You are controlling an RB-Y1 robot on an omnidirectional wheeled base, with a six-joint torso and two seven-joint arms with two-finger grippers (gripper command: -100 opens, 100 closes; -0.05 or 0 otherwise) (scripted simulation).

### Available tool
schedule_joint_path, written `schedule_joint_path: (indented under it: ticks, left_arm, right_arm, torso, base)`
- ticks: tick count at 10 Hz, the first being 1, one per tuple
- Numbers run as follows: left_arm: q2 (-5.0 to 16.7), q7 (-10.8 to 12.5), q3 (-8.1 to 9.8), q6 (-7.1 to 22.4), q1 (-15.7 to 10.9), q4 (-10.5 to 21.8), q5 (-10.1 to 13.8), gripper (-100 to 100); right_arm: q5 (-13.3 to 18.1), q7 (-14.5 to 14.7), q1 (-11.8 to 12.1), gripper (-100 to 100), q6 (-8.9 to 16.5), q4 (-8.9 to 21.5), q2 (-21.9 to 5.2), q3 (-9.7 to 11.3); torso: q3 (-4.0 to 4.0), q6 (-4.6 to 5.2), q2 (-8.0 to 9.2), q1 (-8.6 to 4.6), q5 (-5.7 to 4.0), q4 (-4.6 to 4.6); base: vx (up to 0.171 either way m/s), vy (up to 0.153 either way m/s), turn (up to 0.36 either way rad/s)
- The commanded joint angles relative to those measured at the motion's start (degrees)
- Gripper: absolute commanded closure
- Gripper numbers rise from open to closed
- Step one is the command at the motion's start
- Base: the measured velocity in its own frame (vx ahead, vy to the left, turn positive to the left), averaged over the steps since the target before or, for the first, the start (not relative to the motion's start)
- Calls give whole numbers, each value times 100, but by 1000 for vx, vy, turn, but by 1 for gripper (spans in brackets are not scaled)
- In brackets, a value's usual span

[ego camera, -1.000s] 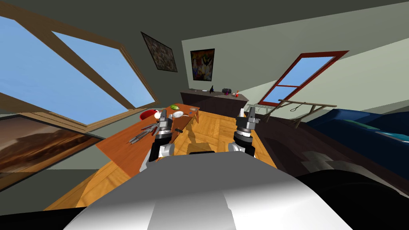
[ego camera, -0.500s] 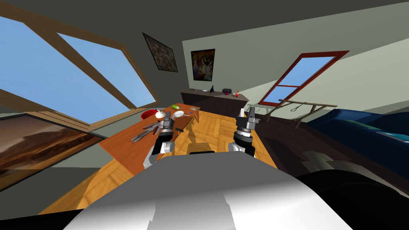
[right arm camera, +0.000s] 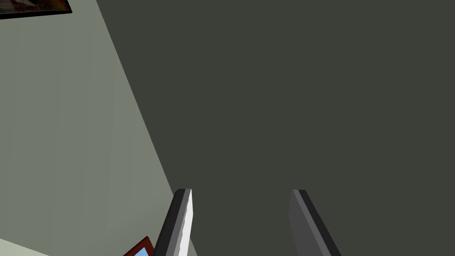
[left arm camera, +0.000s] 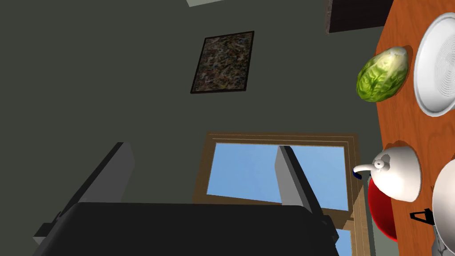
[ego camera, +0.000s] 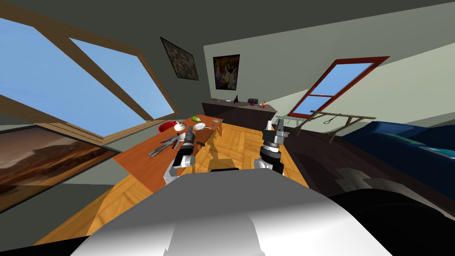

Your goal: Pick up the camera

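On the dark sideboard (ego camera: pixel 231 113) against the far wall stand a few small dark things (ego camera: pixel 252 101); I cannot tell which of them is the camera. My left gripper (ego camera: pixel 190 131) is raised over the near edge of the orange-brown table (ego camera: pixel 142 164). In the left wrist view its fingers (left arm camera: pixel 202 155) stand open with nothing between them, and a white teapot (left arm camera: pixel 397 173) sits beside them. My right gripper (ego camera: pixel 275 124) is held up over the wooden floor, open (right arm camera: pixel 242 195) and holding nothing.
The table carries a green lettuce (left arm camera: pixel 382 74), a white plate (left arm camera: pixel 437 71) and cutlery (ego camera: pixel 162 146). A wooden folding rack (ego camera: pixel 333 118) and a blue sofa (ego camera: pixel 400 138) stand to the right. Wooden floor runs between table and sofa towards the sideboard.
My left arm has swung a little to the right and forward, over the table's edge. The whole head view has shifted slightly as I moved. The right arm holds still.
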Motion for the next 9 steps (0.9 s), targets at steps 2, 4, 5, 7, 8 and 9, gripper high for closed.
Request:
schedule_joint_path:
  ticks: [2, 4, 5, 7, 8, 9]
  left_arm:
    - [44, -66, 84, 227, -214, 456, 108, -100]
    - [59, -111, 142, 382, -388, 793, 179, -100]
    - [59, -111, 142, 382, -388, 888, 179, -100]
    - [70, -154, 199, 541, -567, 1228, 250, -100]
    - [77, -195, 253, 704, -749, 1450, 322, -100]
    - [77, -195, 253, 704, -749, 1571, 322, -100]
  right_arm:
    - [0, 0, 0, 0, 0, 0, 0, 0]
    - [0, 0, 0, 0, 0, 0, 0, 0]
    - [0, 0, 0, 0, 0, 0, 0, 0]
    - [0, 0, 0, 0, 0, 0, 0, 0]
    - [0, 0, 0, 0, 0, 0, 0, 0]
    - [0, 0, 0, 0, 0, 0, 0, 0]
  torso:
    - [-1, -1, -1, -1, 0, 0]
    - [-1, -1, -2, -1, 0, 0]
    - [-1, 0, -2, -1, 0, 0]
    - [-2, 0, -3, 0, 0, 0]
    - [-2, -1, -3, 0, 0, -1]
    - [-2, 0, -3, 1, 0, 0]
  base:
    - [-27, 18, 3]
    - [-24, 17, 0]
    - [-19, 16, -2]
    - [-23, 22, -2]
    - [-23, 27, -5]
    - [-18, 20, -7]
